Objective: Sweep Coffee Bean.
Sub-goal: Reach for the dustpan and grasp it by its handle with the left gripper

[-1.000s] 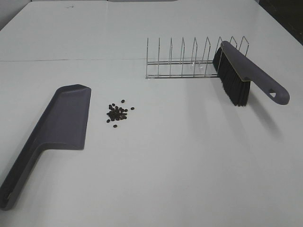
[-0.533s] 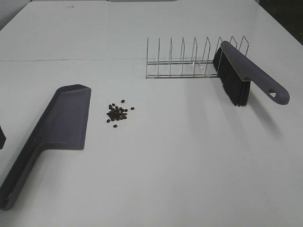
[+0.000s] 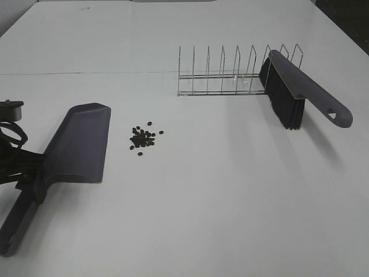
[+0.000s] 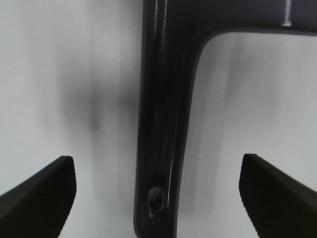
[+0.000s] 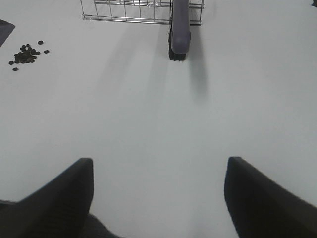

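Coffee beans (image 3: 143,137), tiny dark brown ovals, piled on white table (image 3: 202,190) just beside mouth of grey plastic dustpan (image 3: 81,144). Likely light, hard, rolly: sweep, don't pinch. Left gripper (image 4: 161,196) spread wide astride dustpan handle, not clamped. Right gripper (image 5: 158,198) spread, empty; grey black-bristled brush (image 3: 288,95) leans on wire rack (image 3: 207,92).

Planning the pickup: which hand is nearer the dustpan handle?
Left. The left hand sits open astride the dustpan handle; the right hand hangs over bare table, well away from it.

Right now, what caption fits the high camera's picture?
Open left gripper straddles the dustpan handle; coffee beans lie beside the pan, brush rests against the wire rack.
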Tool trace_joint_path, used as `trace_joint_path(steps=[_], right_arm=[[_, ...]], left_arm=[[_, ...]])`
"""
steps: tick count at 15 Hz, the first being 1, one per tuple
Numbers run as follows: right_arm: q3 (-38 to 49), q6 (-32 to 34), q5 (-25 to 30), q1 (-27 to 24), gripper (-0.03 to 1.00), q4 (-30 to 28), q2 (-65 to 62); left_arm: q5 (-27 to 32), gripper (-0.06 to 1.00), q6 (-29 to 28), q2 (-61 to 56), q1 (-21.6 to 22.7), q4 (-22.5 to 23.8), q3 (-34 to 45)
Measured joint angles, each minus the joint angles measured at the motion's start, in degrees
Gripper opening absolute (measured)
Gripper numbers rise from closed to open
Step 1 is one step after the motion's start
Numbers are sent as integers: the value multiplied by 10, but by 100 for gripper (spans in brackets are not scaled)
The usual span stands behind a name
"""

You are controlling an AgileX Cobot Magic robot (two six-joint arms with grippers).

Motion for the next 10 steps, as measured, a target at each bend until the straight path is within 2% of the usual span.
trace_joint_path(steps=[1, 2, 4, 10], right_arm=[[0, 0, 0, 0, 61, 0, 0], [0, 0, 0, 0, 61, 0, 0], [0, 0, 0, 0, 61, 0, 0], [0, 0, 0, 0, 61, 0, 0]], left_arm=[[-10, 79, 0, 5, 0, 0, 0], [-60, 75, 0, 27, 0, 0, 0], [-90, 70, 0, 45, 0, 0, 0], [-119, 64, 2, 84, 0, 0, -1]])
